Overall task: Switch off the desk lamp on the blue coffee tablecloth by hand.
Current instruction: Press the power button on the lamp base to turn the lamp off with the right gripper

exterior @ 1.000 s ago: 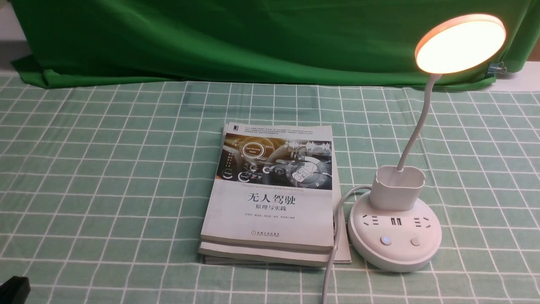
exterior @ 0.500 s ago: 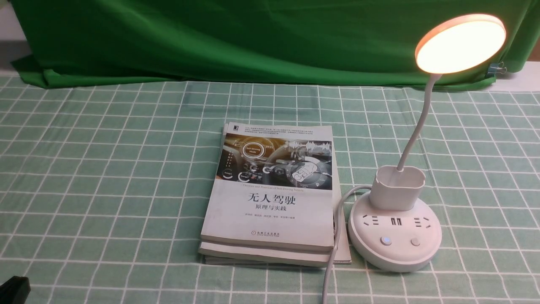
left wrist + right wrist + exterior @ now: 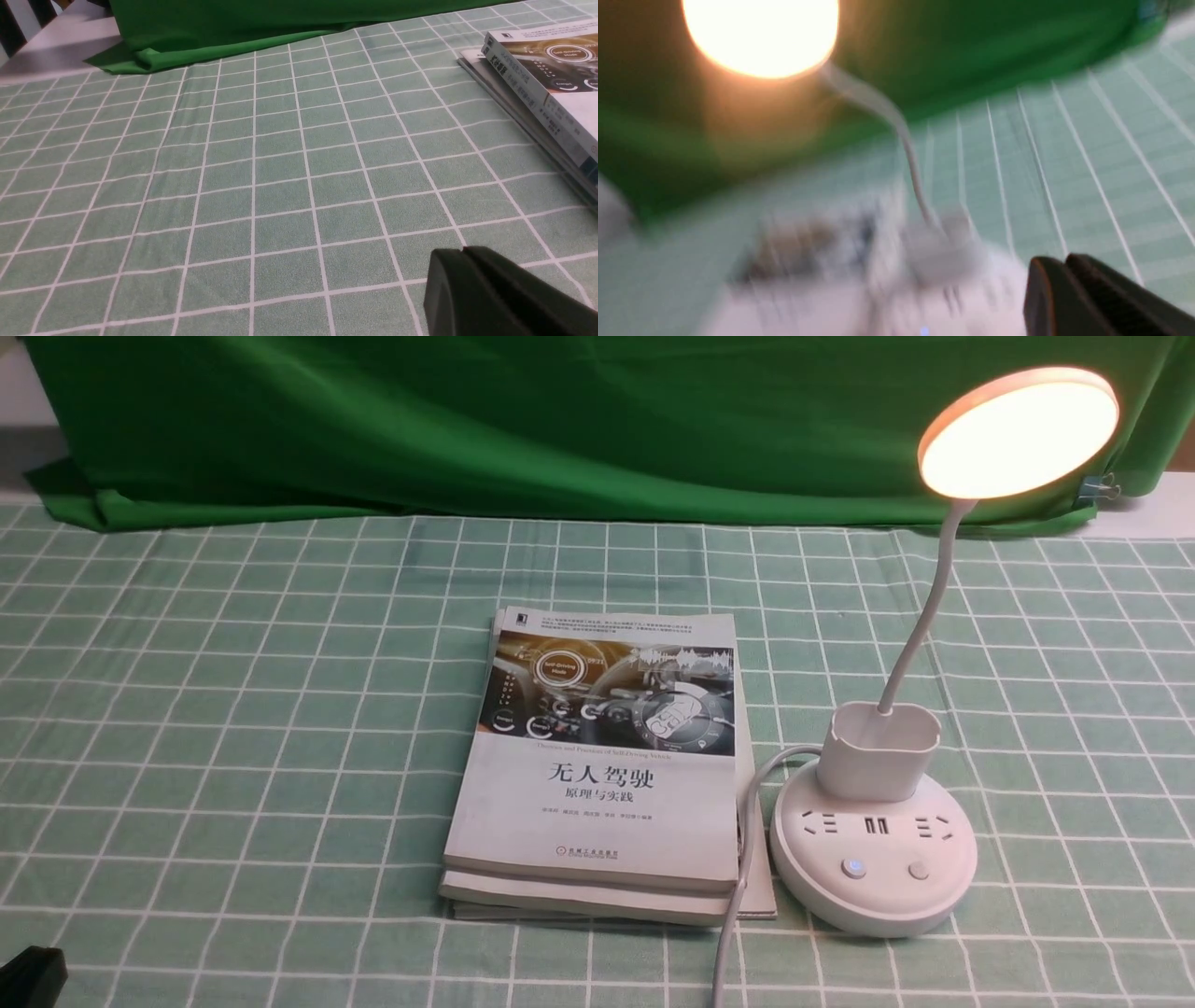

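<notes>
The white desk lamp (image 3: pixel 874 845) stands at the right on the checked pale teal tablecloth (image 3: pixel 233 728). Its round head (image 3: pixel 1018 431) glows warm, lit. The round base carries sockets and two buttons, the left one (image 3: pixel 852 868) lit blue, the right one (image 3: pixel 920 871) plain. My right gripper (image 3: pixel 1064 262) is shut and empty in the blurred right wrist view, well short of the lamp base (image 3: pixel 896 298); it is out of the front view. My left gripper (image 3: pixel 462 252) is shut and empty, low over the cloth, and only a black corner (image 3: pixel 33 975) of it shows in the front view.
At least three stacked books (image 3: pixel 602 765) lie left of the lamp base, also seen in the left wrist view (image 3: pixel 542 79). The lamp's white cord (image 3: pixel 738 896) runs past the books to the near edge. A plain dark green cloth (image 3: pixel 523 420) hangs along the back.
Nothing has moved in the front view; the lamp stays lit.
</notes>
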`<state>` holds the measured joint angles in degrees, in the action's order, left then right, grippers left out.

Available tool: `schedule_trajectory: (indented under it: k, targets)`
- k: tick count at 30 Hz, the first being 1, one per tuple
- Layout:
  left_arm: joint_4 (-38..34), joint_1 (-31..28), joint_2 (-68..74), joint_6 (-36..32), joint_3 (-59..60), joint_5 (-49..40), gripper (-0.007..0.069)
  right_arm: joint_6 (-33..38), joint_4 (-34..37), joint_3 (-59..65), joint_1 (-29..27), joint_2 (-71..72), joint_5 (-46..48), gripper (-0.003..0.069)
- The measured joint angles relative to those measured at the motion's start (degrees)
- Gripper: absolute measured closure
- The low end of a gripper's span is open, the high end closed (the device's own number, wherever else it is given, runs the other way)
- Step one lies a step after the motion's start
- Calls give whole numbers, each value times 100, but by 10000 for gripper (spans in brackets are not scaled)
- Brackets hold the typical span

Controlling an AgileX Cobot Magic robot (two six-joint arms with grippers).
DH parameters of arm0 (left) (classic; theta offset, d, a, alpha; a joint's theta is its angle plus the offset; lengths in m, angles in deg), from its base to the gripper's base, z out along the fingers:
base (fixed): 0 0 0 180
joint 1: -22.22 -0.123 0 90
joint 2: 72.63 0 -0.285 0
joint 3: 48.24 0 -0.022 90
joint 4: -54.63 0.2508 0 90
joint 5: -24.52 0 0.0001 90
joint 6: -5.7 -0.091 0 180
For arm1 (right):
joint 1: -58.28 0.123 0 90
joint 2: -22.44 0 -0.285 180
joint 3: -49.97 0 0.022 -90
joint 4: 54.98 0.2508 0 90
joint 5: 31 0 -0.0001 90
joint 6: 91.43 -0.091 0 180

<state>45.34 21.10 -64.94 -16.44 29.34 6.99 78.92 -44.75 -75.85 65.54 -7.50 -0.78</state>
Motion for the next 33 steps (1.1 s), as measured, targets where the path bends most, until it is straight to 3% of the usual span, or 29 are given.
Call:
schedule_trajectory:
  k: [3, 8, 17, 24, 33]
  targets:
    - [0, 0, 0, 0, 0, 0, 624, 729, 0, -1060, 6, -1657, 1416, 618]
    - [0, 0, 0, 0, 0, 0, 624, 1351, 0, -1959, 71, -3620, 2064, 618]
    - [0, 0, 0, 0, 0, 0, 624, 1460, -54, -2843, 1177, -5690, 1818, 623]
    - [0, 0, 0, 0, 0, 0, 624, 1432, -194, -3388, 1143, -6902, 1745, 622]
    - [0, 0, 0, 0, 0, 0, 624, 1432, -245, -3553, 1143, -7226, 1709, 622]
